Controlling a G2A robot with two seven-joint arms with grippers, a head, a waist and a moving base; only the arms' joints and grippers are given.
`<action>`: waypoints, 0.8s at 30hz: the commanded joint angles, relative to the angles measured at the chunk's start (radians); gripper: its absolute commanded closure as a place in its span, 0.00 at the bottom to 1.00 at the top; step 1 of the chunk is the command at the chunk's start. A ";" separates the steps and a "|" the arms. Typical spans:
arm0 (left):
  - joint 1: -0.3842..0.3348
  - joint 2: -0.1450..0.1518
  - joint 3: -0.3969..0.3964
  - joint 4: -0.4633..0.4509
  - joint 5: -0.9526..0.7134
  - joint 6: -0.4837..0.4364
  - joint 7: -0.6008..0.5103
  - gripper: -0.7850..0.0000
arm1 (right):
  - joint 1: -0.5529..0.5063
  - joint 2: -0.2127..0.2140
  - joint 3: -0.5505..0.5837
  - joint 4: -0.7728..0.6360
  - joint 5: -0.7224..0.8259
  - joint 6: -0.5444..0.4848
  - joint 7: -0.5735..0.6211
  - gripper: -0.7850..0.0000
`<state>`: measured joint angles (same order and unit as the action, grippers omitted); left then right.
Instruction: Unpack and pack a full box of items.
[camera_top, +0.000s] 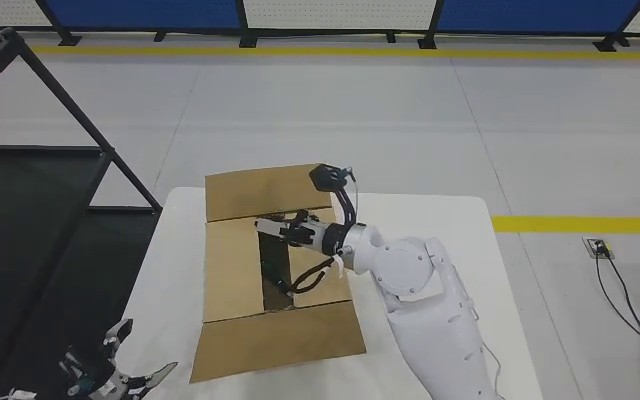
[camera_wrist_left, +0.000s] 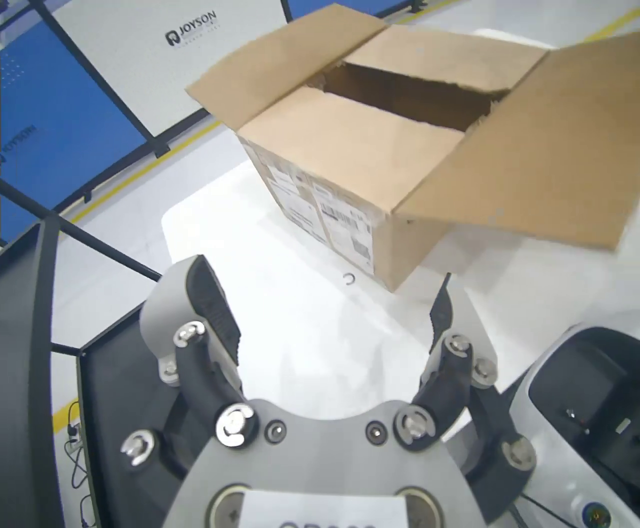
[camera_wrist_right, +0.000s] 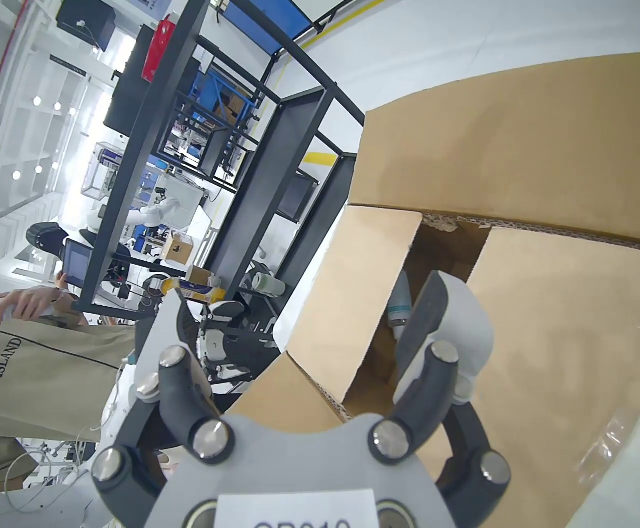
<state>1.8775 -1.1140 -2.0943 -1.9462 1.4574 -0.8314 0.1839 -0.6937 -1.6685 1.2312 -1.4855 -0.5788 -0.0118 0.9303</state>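
A tight way into the box (camera_top: 278, 345)
The box is open only at a thin dark slot (camera_top: 271, 262) between two inner flaps (camera_top: 230, 270) that cover most of the top (the outer flaps (camera_top: 268, 190) are folded out wide). The right pincer (camera_wrist_right: 305, 295), fingers (camera_wrist_right: 440, 310) spread, sits at that slot, and a pale bottle (camera_wrist_right: 401, 300) shows inside it. Bare counter (camera_top: 440, 215) runs beside the box. A black frame (camera_top: 95, 165) stands next to the counter, close to the wide-spread left pincer (camera_wrist_left: 322, 280).
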 joint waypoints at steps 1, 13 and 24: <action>0.012 0.003 0.003 0.005 0.053 -0.019 0.043 0.00 | 0.005 0.003 0.002 0.001 0.006 -0.002 0.001 0.00; -0.013 0.007 0.110 -0.034 0.069 0.004 0.128 0.00 | 0.064 0.004 0.031 0.100 0.026 0.170 -0.204 0.00; -0.047 0.000 0.132 -0.085 -0.182 0.105 0.041 0.00 | 0.097 0.004 0.046 0.165 0.031 0.187 -0.246 0.00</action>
<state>1.8308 -1.1134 -1.9641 -2.0225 1.2955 -0.7360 0.2382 -0.5967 -1.6643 1.2767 -1.3209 -0.5479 0.1757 0.6841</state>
